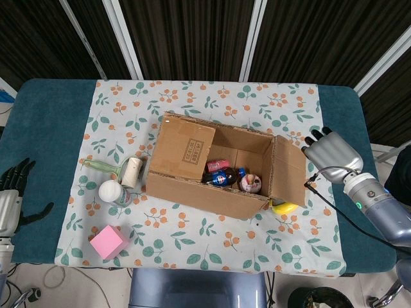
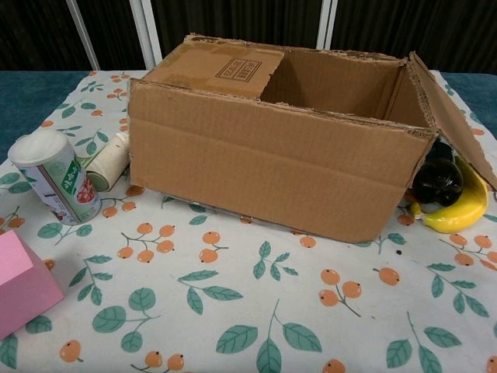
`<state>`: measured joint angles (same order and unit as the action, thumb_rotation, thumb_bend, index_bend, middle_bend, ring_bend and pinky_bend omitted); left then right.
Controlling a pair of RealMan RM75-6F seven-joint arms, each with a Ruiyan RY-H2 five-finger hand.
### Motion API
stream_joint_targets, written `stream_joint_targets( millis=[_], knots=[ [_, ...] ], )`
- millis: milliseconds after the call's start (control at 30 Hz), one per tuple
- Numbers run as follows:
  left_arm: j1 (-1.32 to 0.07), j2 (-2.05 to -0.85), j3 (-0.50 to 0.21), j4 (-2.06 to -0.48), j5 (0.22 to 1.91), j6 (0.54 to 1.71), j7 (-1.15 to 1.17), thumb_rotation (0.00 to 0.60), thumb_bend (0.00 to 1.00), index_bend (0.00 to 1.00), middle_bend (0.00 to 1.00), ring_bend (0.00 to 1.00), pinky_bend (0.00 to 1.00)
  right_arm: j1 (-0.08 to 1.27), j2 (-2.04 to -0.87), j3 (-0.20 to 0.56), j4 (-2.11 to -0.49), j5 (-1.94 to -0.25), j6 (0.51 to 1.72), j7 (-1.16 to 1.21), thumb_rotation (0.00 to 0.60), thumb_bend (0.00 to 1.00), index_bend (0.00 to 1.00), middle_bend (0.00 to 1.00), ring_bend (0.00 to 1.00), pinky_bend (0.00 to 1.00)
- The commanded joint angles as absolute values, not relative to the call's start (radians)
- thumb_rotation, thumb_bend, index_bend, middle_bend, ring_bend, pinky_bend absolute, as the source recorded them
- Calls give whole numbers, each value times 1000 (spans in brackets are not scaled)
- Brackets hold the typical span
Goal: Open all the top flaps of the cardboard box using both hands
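Observation:
The cardboard box [image 1: 212,168] sits mid-table on the floral cloth, also filling the chest view [image 2: 272,171]. Its left flap [image 1: 186,149] still lies flat over the left part of the opening [image 2: 221,66]. The right flap [image 1: 289,170] is folded outward and slopes down past the box's right wall [image 2: 454,132]. My right hand [image 1: 332,153] hovers just right of that flap, holding nothing, with a small gap between them. My left hand [image 1: 9,192] hangs off the table's left edge, fingers apart and empty. Neither hand shows in the chest view.
Bottles and a cup [image 1: 225,174] lie inside the box. A banana [image 2: 458,210] and a dark cola bottle [image 2: 439,183] lie under the right flap. Left of the box are a lint roller [image 1: 131,171], a white can [image 2: 50,175] and a pink cube [image 1: 108,242].

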<state>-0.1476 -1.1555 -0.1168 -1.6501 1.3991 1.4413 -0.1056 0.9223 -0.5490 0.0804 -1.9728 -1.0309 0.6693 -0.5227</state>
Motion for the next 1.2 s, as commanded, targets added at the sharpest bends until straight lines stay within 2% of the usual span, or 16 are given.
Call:
stream_joint_targets(
  millis=[33, 133, 233, 400, 500, 567, 667, 967, 1100, 1200],
  knots=[
    [-148, -1156, -117, -1650, 1398, 1440, -104, 600, 210, 0, 0, 0, 11, 899, -564, 80, -1970, -1033, 700, -512, 600, 1000, 459, 278, 194, 234],
    [-151, -1157, -118, -1645, 1400, 1440, -92, 600, 210, 0, 0, 0, 11, 847, -596, 89, -1969, -1039, 796, -486, 600, 999, 459, 268, 193, 234],
    [-155, -1161, -117, -1638, 1399, 1436, -76, 600, 210, 0, 0, 0, 11, 785, -639, 96, -1966, -1054, 918, -461, 600, 910, 436, 227, 185, 234],
    [-161, -1164, -119, -1636, 1388, 1424, -48, 600, 210, 0, 0, 0, 11, 666, -721, 103, -1968, -1076, 1143, -424, 600, 637, 289, 143, 136, 229],
    [-163, -1165, -122, -1635, 1387, 1426, -34, 600, 210, 0, 0, 0, 11, 606, -762, 105, -1966, -1092, 1245, -396, 600, 452, 83, 62, 82, 227],
    [-164, -1166, -124, -1637, 1386, 1429, -26, 600, 210, 0, 0, 0, 11, 567, -789, 104, -1959, -1106, 1306, -376, 600, 365, 10, 16, 49, 227],
    [-167, -1164, -126, -1640, 1387, 1432, -8, 600, 210, 0, 0, 0, 11, 505, -832, 98, -1942, -1132, 1392, -345, 600, 284, 0, 0, 24, 227],
    [-221, -1102, -131, -1700, 1430, 1382, 105, 600, 210, 0, 0, 0, 11, 337, -992, 53, -1842, -1212, 1582, -253, 600, 259, 0, 0, 0, 224],
    [-293, -1014, -155, -1789, 1436, 1287, 161, 600, 210, 0, 0, 0, 11, 290, -1060, 44, -1771, -1225, 1601, -224, 600, 271, 0, 0, 0, 223],
    [-396, -916, -197, -1884, 1415, 1146, 221, 600, 216, 0, 0, 0, 13, 265, -1117, 51, -1701, -1260, 1624, -165, 600, 296, 0, 0, 0, 223]
  ],
)
